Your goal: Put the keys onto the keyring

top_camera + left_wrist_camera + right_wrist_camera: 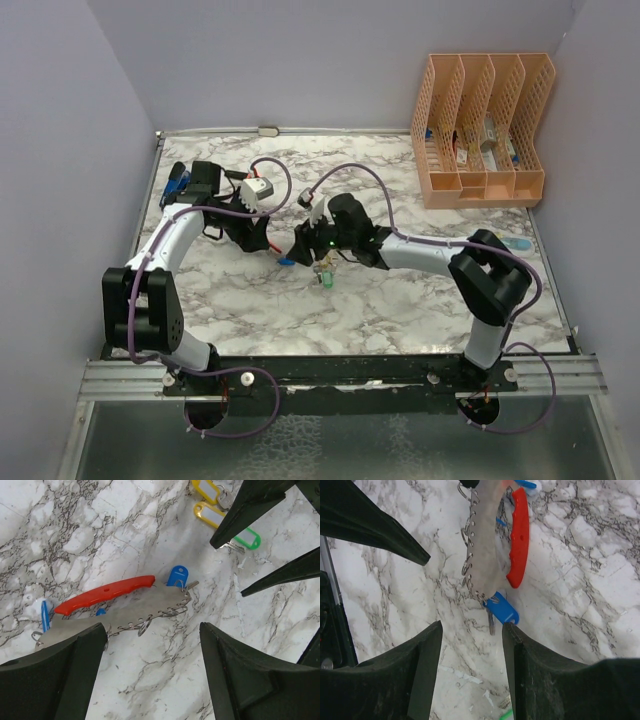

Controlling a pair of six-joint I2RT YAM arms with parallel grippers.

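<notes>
keyring (142, 607) flat on worktop (75, 530), blue key (178, 576) at its tip | L tool (151, 630) wide, empty | R tool (472, 627) part-open, empty | est: ring stiff, light, slick; prob. best grip mid red side (105, 592)

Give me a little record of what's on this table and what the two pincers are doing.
table: marble-patterned
keyring: lying flat, one side red, the other silver-grey, gripped by neither pincer
blue key: at one end of the keyring
second blue key: at the other end
yellow keys: loose, apart from the keyring
green key: loose, beside the yellow ones
left pincer: open, empty, over the keyring
right pincer: open, empty, near the blue key
orange rack: far right corner
</notes>
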